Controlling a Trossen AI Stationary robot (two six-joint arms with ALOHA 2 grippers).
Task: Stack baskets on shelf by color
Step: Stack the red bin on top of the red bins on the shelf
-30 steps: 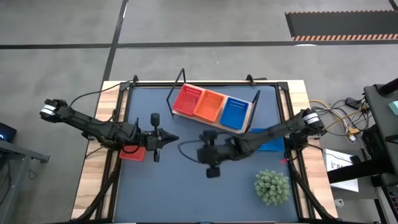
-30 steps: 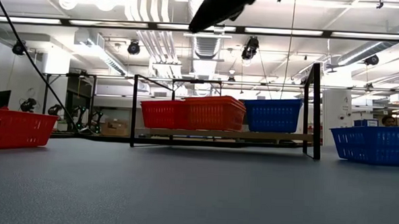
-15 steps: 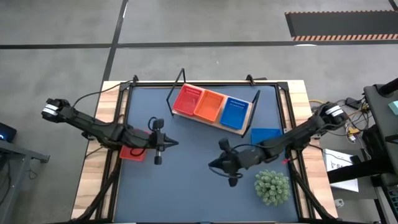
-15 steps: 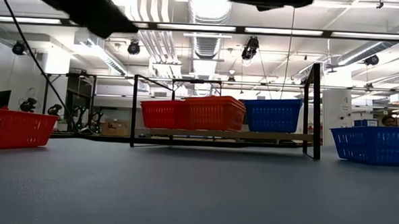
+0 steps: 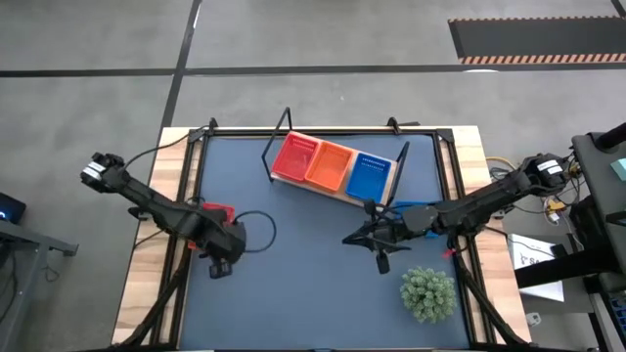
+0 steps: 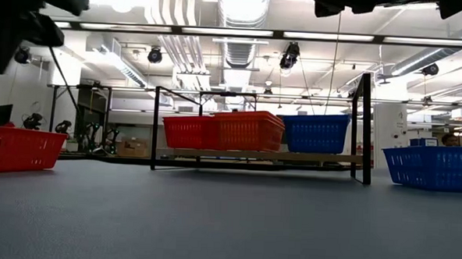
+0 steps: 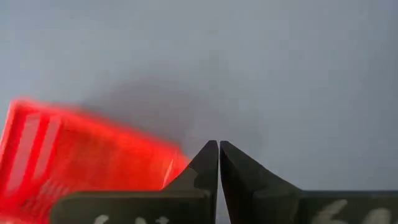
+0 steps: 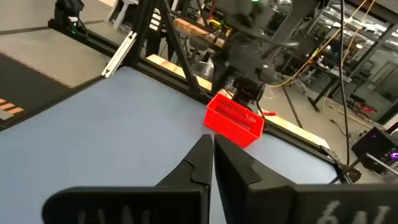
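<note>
Showing no readable writing, left gripper (image 7: 219,163) and right gripper (image 8: 212,157), fingers together.

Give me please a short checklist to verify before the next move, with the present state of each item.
1. Left end effector empty: ok, its fingers are shut together on nothing.
2. Right end effector empty: ok, shut on nothing, above bare tabletop.
3. Loose red basket reachable by the left arm: ok, it lies at the table's left edge beside that end effector.
4. Loose blue basket free to take: cannot tell, the right arm covers part of it in the high view.
5. Shelf stacks sorted: ok, red, orange and blue stand side by side.
6. Plant out of the way: ok, near the front right corner.
</note>
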